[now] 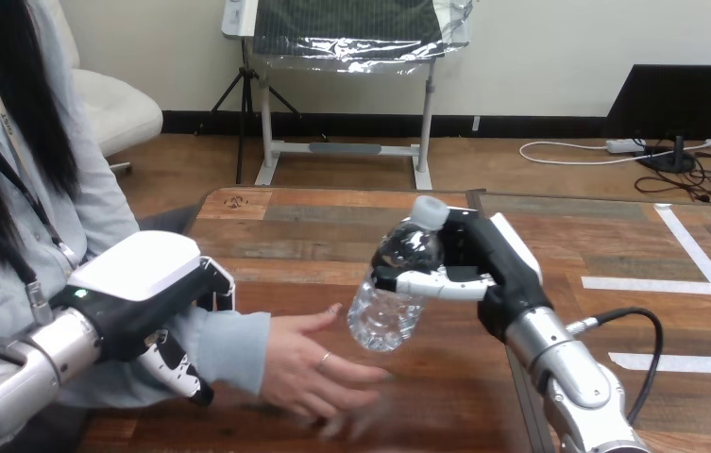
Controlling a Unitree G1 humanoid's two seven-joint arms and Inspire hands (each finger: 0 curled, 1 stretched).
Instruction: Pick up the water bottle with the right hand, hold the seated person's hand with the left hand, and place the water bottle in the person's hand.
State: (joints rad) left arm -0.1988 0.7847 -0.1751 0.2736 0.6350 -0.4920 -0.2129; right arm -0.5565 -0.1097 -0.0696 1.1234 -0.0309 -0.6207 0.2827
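A clear water bottle (397,288) with a white cap hangs tilted above the table, cap up and to the right. My right hand (483,269) is shut on it, fingers wrapped round its upper body. The person's hand (309,368) lies open, palm down, just below and left of the bottle's base, apart from it. My left hand (158,302) sits over the person's sleeved forearm (224,344), with fingers curled down round its near side.
The wooden table (332,222) stretches ahead, with its far edge near a metal stand. White tape strips (653,283) mark the table top at the right. The person sits close at the left edge.
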